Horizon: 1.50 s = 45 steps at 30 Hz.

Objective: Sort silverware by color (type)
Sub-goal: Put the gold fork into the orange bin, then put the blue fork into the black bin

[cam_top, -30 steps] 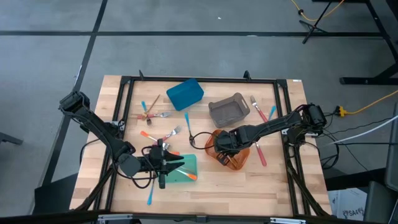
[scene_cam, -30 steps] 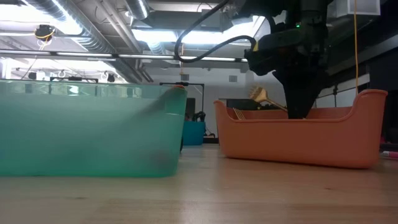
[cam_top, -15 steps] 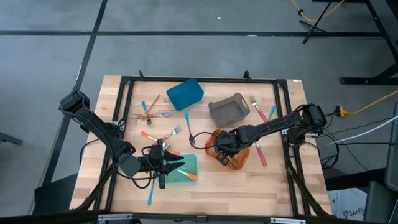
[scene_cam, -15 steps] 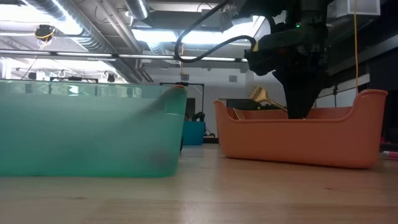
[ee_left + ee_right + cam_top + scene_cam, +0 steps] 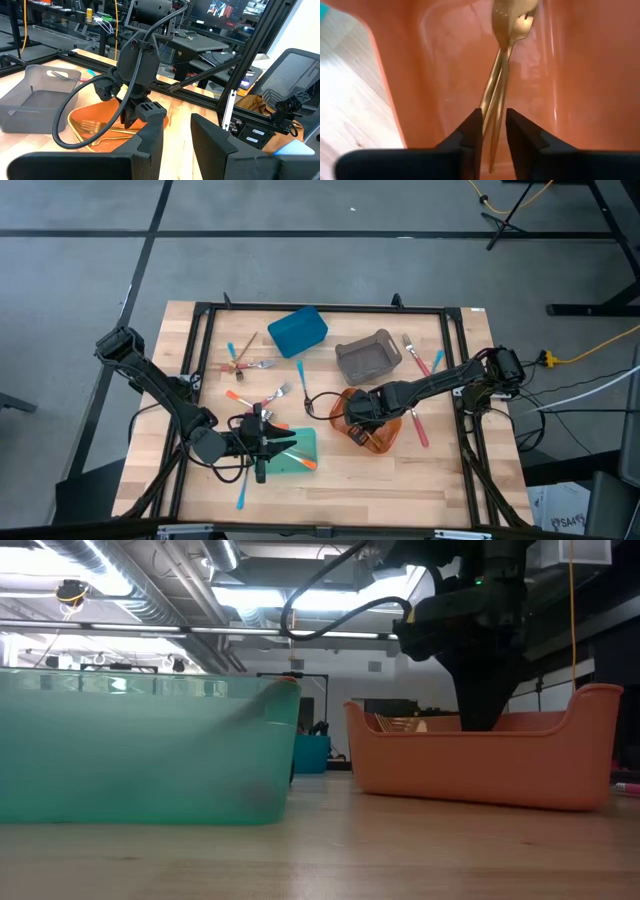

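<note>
The right gripper sits inside the orange bin, jaws slightly parted — gold forks lie between them, apparently loose. The left gripper waits over the teal bin, half open — empty.

From overhead I get even, soft light and faint shadows. In the low view, ceiling lights glare at upper centre and the teal bin at left is blurred. The orange bin shows shiny streaks in my right wrist view.

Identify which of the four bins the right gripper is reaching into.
The orange bin, nearest the right gripper; gold utensils lie inside it, unlike the blue, grey and teal bins.
</note>
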Each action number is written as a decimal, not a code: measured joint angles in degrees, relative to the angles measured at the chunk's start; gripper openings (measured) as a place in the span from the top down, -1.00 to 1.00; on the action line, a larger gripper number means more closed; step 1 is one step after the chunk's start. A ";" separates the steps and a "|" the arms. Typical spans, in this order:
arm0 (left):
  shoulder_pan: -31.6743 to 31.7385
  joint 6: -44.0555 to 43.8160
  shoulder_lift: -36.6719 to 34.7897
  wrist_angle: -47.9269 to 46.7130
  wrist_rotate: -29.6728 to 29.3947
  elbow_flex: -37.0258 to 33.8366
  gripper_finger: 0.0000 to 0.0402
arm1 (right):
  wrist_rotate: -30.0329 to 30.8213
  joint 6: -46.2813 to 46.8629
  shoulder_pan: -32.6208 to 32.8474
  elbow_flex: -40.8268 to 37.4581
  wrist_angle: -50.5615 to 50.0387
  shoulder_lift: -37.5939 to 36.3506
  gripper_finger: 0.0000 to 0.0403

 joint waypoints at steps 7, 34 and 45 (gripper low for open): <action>0.01 0.00 0.00 0.00 0.00 0.00 0.54 | 2.04 0.02 0.00 0.00 0.01 0.00 0.41; -9.17 -13.70 -0.02 -8.16 0.31 0.00 0.54 | 2.04 -0.01 0.07 0.00 0.00 0.00 0.43; -12.30 -49.55 -0.02 -29.09 24.46 0.00 0.54 | 1.99 -0.01 0.07 0.00 0.02 0.00 0.43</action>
